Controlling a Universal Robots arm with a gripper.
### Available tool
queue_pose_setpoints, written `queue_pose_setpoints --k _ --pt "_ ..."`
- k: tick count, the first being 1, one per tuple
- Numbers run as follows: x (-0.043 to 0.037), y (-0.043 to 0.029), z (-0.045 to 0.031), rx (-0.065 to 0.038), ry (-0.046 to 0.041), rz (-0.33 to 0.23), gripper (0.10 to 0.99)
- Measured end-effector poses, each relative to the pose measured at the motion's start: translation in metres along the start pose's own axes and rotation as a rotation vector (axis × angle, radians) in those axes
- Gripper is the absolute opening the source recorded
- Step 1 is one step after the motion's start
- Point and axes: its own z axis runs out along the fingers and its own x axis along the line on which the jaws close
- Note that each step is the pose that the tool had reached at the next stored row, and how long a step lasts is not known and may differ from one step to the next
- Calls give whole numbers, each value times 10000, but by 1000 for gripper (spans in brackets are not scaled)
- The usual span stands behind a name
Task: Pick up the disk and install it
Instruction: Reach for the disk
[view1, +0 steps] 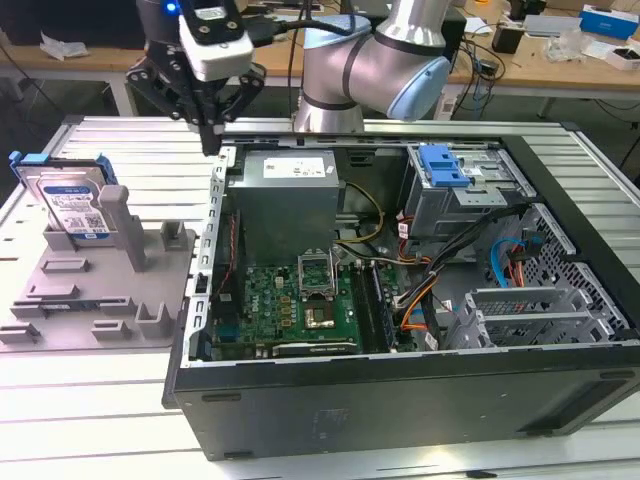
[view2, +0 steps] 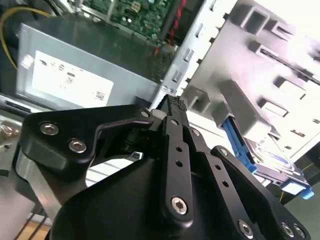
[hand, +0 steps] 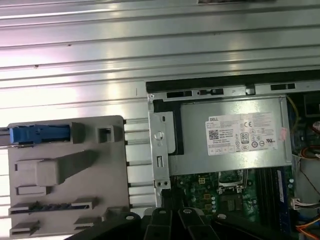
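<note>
The slatted desk (view1: 110, 140) carries an open computer case (view1: 400, 405). The arm (view1: 400, 60), cut off at the exterior view's top edge, bends in from the case's 12 o'clock so that its wrist points down over the case's 11 o'clock corner. On the grey holder (view1: 100, 295) at the case's 9 o'clock the disk (view1: 68, 200) stands on edge, its lower part hidden behind grey posts (view1: 125, 215), and the jaws are closed tip to tip on nothing, well apart from it

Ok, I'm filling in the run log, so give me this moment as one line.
gripper: jaws shut, empty, above case edge | disk: upright in grey fixture, not grasped | install: not done
</note>
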Motion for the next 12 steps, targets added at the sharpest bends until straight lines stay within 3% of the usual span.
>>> queue_pose_setpoints --k 1,7,11,12 --pt "81 18 4 2 20 4 106" --pt "323 58 16 7 83 4 106" --pt "607 105 29 14 168 7 106" --pt "648 111 32 14 176 8 106"
